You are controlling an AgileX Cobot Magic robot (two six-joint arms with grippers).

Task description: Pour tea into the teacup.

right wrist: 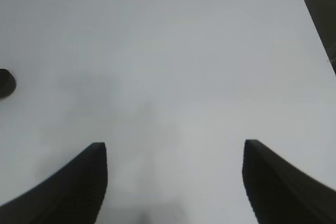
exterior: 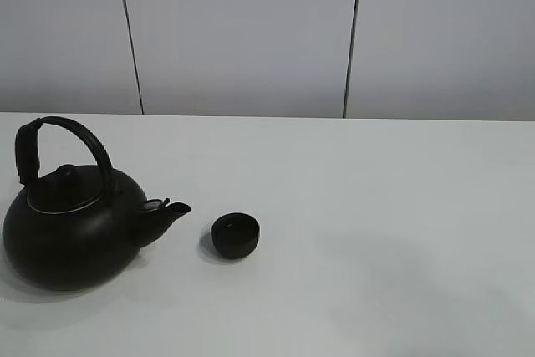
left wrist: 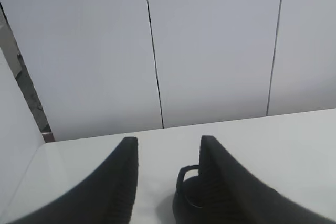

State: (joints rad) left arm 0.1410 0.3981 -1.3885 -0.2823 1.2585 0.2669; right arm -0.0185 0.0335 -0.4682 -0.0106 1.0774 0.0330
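A big round black kettle [exterior: 71,227] with an arched handle stands at the left of the white table, its short spout pointing right. The small matte black teacup [exterior: 235,235] sits upright just right of the spout, a short gap apart. Neither gripper shows in the exterior high view. In the left wrist view my left gripper [left wrist: 168,148] is open and empty, held above the table, with the kettle [left wrist: 186,198] partly hidden behind one finger. In the right wrist view my right gripper [right wrist: 175,153] is wide open and empty over bare table; the teacup's edge [right wrist: 6,83] shows at the frame's side.
The white table [exterior: 376,206] stretches to the right of the cup. A white panelled wall [exterior: 242,31] stands behind the table's far edge. The table's side edge shows in the right wrist view [right wrist: 315,19].
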